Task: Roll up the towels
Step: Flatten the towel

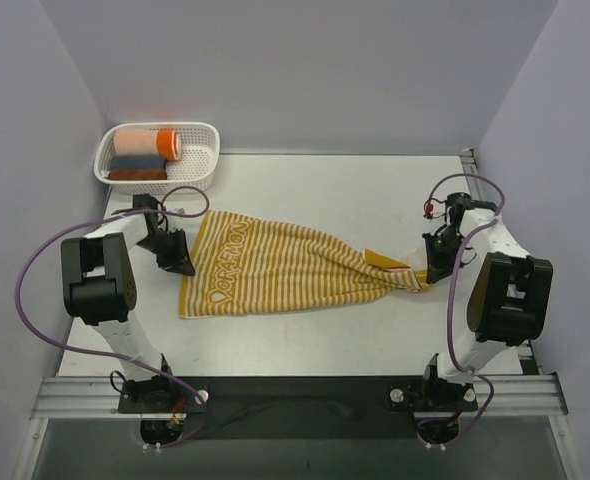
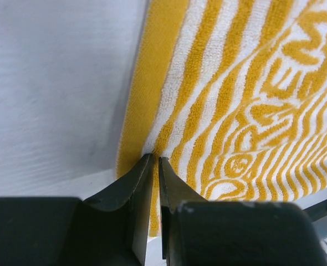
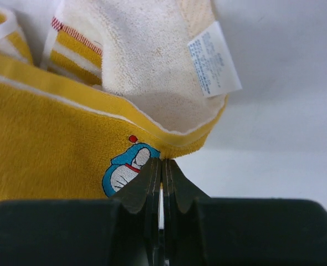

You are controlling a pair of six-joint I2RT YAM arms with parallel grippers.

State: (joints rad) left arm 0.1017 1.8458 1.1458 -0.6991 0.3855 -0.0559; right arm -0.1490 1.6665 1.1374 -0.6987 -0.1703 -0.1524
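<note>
The yellow-and-white striped towel [image 1: 285,265] lies flat on the table, wide at the left and bunched to a point at the right. Mustard lettering runs just inside its left mustard band. My left gripper [image 1: 182,262] sits at the towel's left edge. In the left wrist view the left gripper [image 2: 156,159] is shut on the mustard edge of the towel [image 2: 235,100]. My right gripper [image 1: 433,272] holds the bunched right end. In the right wrist view the right gripper [image 3: 162,160] is shut on the mustard band of the towel [image 3: 52,144], beside the small blue cartoon figure [image 3: 126,169].
A white basket [image 1: 203,130] stands at the back left. It holds a peach-and-orange roll [image 1: 145,142], a grey-blue roll [image 1: 137,161] and a reddish-brown roll [image 1: 135,174]. A white care label [image 3: 213,58] hangs from the towel's folded end. Grey walls close in the table.
</note>
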